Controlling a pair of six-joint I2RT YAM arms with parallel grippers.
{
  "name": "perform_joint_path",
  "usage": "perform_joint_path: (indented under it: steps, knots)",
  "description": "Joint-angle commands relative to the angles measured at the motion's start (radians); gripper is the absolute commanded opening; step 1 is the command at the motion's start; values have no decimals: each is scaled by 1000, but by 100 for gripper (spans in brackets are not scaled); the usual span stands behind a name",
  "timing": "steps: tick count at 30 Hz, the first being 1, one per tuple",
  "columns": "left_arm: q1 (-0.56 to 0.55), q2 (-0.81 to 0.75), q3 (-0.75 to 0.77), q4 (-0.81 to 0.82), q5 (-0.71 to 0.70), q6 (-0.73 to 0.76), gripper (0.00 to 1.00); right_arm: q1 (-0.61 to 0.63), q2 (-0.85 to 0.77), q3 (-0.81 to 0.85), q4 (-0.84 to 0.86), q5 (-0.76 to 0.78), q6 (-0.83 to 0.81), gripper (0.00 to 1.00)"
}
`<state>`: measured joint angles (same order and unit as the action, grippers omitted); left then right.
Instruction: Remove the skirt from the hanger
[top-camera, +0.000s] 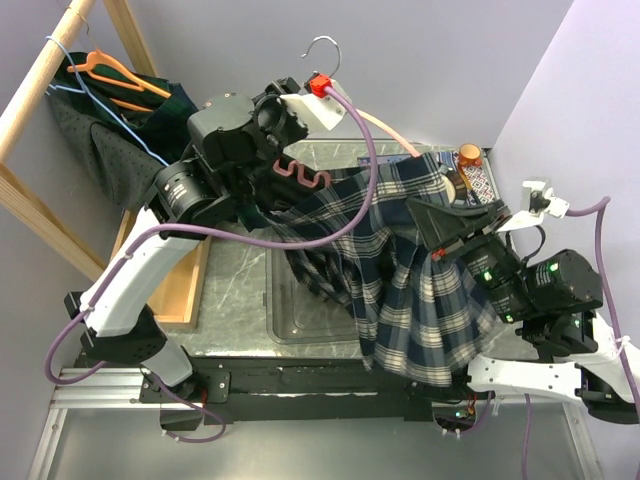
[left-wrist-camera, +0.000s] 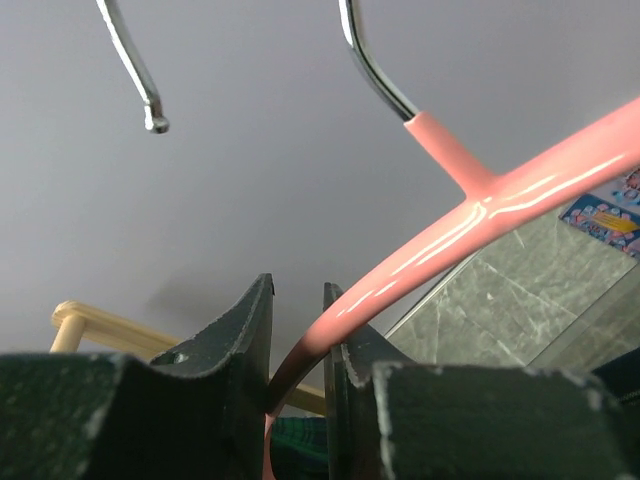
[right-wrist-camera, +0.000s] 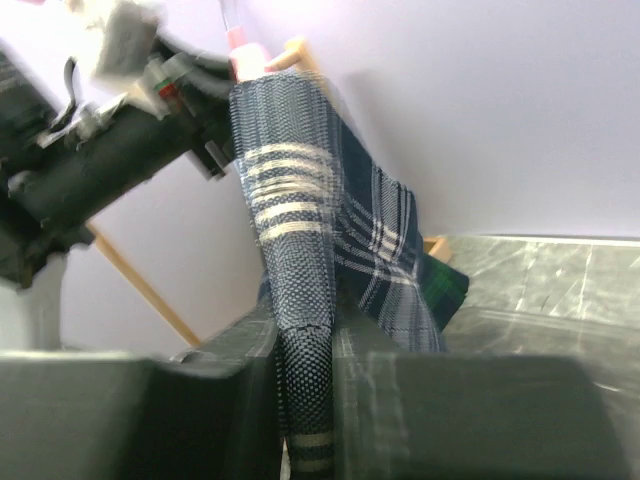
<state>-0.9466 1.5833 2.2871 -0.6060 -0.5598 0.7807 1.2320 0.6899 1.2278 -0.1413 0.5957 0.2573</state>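
One plaid skirt (top-camera: 400, 270), navy with white and green lines, hangs from one pink hanger (top-camera: 385, 128) above the marble-patterned table (top-camera: 235, 290), its hem draping down over a clear tray (top-camera: 300, 320) towards the near edge. The left gripper (top-camera: 285, 165) is raised and has its two jaws closed on the hanger's pink arm; in the left wrist view the pink bar (left-wrist-camera: 440, 250) runs down between the two dark fingers (left-wrist-camera: 235, 350), with the metal hook (left-wrist-camera: 375, 70) above. The right gripper (top-camera: 440, 225) pinches the skirt's waistband at its right side; in the right wrist view a fold of plaid cloth (right-wrist-camera: 300, 330) is clamped between the jaws. At the back left stands one wooden rack (top-camera: 45, 70) carrying two more hangers, one orange (top-camera: 115, 70) and one light blue (top-camera: 95, 95), with dark garments (top-camera: 110, 135) on it. One small orange-topped jar (top-camera: 469, 154) sits at the table's far right.
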Motion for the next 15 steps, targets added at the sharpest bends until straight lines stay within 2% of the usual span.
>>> perform_joint_path:
  steps: [1,3,4,5,6,7,8,10,11,13,15]
  knots:
    - [9,-51,71,414,-176,-170,1,4,-9,-24,-121,20,26,0]
    - [8,-54,63,420,-186,-161,1,4,-15,-19,-130,18,25,0]
    - [8,-54,60,419,-192,-162,1,3,-20,-17,-138,16,23,7]
    - [8,-57,52,422,-196,-162,1,4,-30,-17,-136,10,19,23]
    - [9,-66,26,426,-199,-161,1,4,-36,-19,-133,-3,11,44]
    - [9,-69,14,439,-203,-155,1,3,-41,-21,-129,-23,5,45]
    - [8,-72,6,443,-209,-155,1,4,-47,-16,-130,-48,7,42]
    - [9,-74,-5,451,-212,-144,1,4,-47,2,-150,-66,13,31]
    - [8,-72,-5,453,-213,-140,1,3,-44,10,-158,-71,23,16]
    - [8,-69,-2,463,-219,-120,1,4,-44,30,-179,-73,31,1]
    - [8,-57,12,469,-236,-110,1,3,-53,33,-185,-65,42,0]
